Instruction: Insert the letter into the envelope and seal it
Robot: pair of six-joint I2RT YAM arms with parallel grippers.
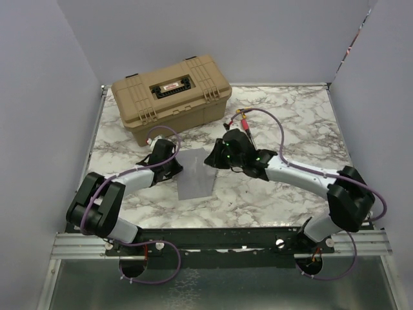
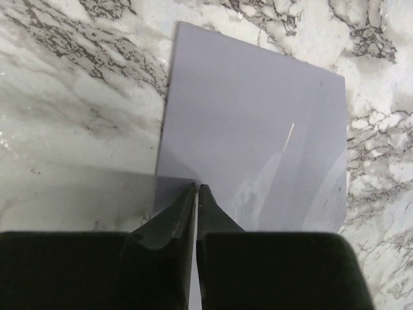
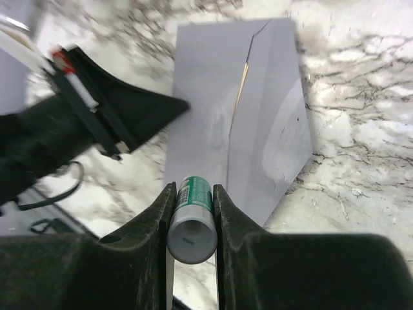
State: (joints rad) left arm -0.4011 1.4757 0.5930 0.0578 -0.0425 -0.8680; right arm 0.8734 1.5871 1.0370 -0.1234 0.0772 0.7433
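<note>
Sealing step, by the look of it. Envelope [image 1: 195, 174] lies flat on worktop [image 1: 290, 123], between both arms. Only a tan sliver of the letter [image 3: 244, 77] shows at the flap seam.

Left fingers [image 2: 195, 191] are pressed together, tips at the envelope's left edge, probably pinning it. Right fingers [image 3: 161, 206] pinch a glue stick [image 3: 191, 223], angled low over the opposite edge.

Next: run glue along the seam, then press the flap down.

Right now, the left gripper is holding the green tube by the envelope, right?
Not quite. It is the right gripper that holds the green tube, not the left gripper. The right wrist view shows the tube clamped between its fingers, by the envelope.
</note>
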